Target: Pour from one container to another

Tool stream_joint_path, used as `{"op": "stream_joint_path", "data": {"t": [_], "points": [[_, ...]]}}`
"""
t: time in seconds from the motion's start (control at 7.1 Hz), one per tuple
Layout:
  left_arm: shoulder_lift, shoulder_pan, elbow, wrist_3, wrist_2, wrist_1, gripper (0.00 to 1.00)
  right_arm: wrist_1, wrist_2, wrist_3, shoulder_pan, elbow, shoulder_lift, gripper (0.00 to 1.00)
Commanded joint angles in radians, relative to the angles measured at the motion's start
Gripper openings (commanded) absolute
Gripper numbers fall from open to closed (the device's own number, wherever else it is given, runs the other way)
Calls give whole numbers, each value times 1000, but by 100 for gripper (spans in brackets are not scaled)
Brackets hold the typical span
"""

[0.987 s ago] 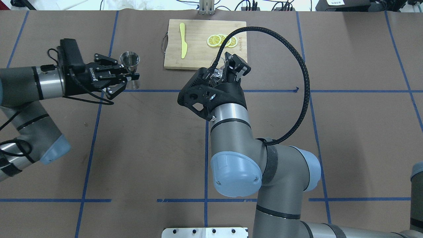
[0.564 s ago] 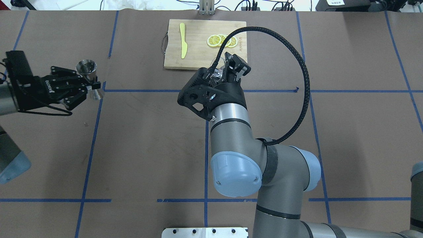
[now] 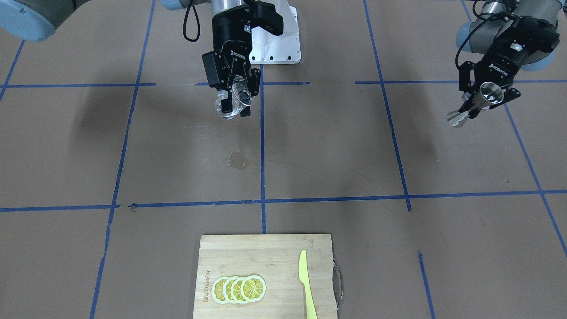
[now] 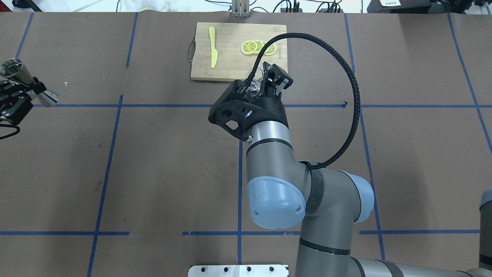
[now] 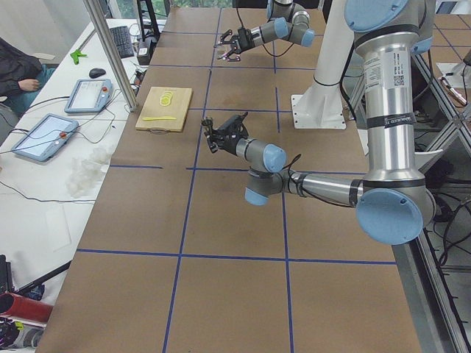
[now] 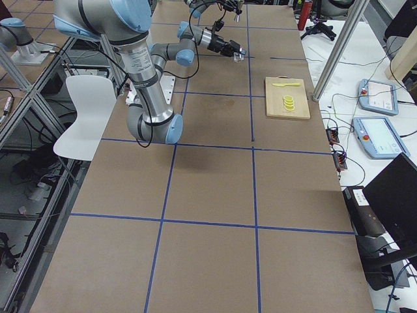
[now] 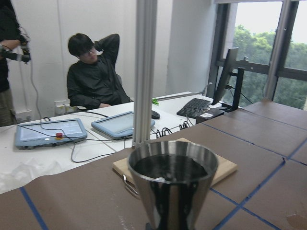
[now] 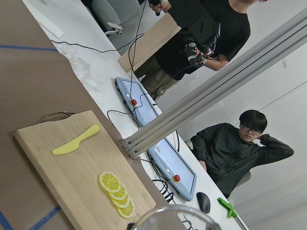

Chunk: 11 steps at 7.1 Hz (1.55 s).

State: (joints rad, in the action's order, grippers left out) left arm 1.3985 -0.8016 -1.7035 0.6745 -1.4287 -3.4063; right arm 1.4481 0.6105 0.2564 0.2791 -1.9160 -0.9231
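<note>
Your left end effector (image 3: 473,104) was clamped on the narrow waist of the small silver-grey hourglass metal jigger (image 3: 489,93), lifted clear of the brown paper-covered bench (image 3: 336,146) at the robot's far left. In the left wrist view the jigger's long axis ran straight up, wide mouth on top. In the two fixed views it drew as a slanted line, open cone higher and the other cone lower. Its inside looked dark, and I cannot tell whether that was liquid.

Your right end effector (image 3: 235,106) gripped the small clear rounded glass cup (image 3: 234,101) above the middle of the bench, well apart from the jigger. The cup's mouth faced up and toward the front camera, its base lower. How far it leaned is hard to make out.

A small wet patch (image 3: 239,161) lay on the bench paper, between the cup and the bamboo cutting board (image 3: 266,261). On the board lay overlapping yellow lemon slices (image 3: 239,289) and a pale yellow plastic knife (image 3: 306,283).

In the overhead view the frame's edge cut off most of the left end effector, and the right wrist hid nearly all of the cup. The right wrist view caught only an arc of the cup's rim. The left wrist view cropped the jigger below its upper cone.
</note>
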Motion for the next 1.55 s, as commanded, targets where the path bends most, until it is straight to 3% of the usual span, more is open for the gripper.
{"op": "stream_joint_path", "data": {"t": [0.0,0.28,0.56,0.99,1.41], "points": [[-18,7,-2,28,127,-7,0,0,0,9,0,0,-2,0],[-7,39,-8,126,175,-21,0,0,0,10,0,0,-2,0],[3,131,-22,216,284,-25,0,0,0,10,0,0,0,0],[10,163,-99,430,292,-22,0,0,0,10,0,0,0,0],[-33,174,-70,258,338,-10,0,0,0,14,0,-1,-2,0]]}}
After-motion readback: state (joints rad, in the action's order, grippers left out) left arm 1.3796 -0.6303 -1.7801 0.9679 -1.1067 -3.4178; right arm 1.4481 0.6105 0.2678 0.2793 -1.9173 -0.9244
